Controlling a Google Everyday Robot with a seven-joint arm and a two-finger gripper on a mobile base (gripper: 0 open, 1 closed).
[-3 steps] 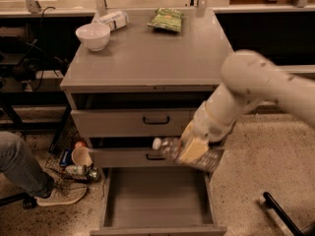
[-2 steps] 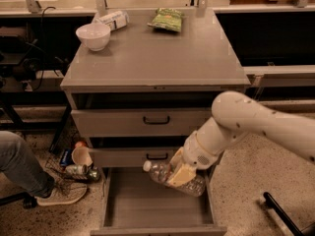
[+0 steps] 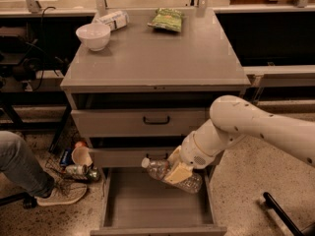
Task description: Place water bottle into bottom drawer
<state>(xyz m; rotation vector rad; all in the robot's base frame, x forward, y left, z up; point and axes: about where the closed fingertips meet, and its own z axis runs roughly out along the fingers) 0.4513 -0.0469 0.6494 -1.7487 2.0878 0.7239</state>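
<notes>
Arm [image 3: 256, 127] is chunky, smooth off-white plastic with little dark dots along it, grey seam ring at the wrist. Gripper [image 3: 175, 166], right on the water bottle [image 3: 193, 183], has flat tan fingers [image 3: 179, 173].

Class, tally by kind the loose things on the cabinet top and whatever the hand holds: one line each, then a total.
bowl: 1
white packet: 1
green bag: 1
bottle: 1, gripped by the hand above the open bottom drawer
Total: 4
</notes>
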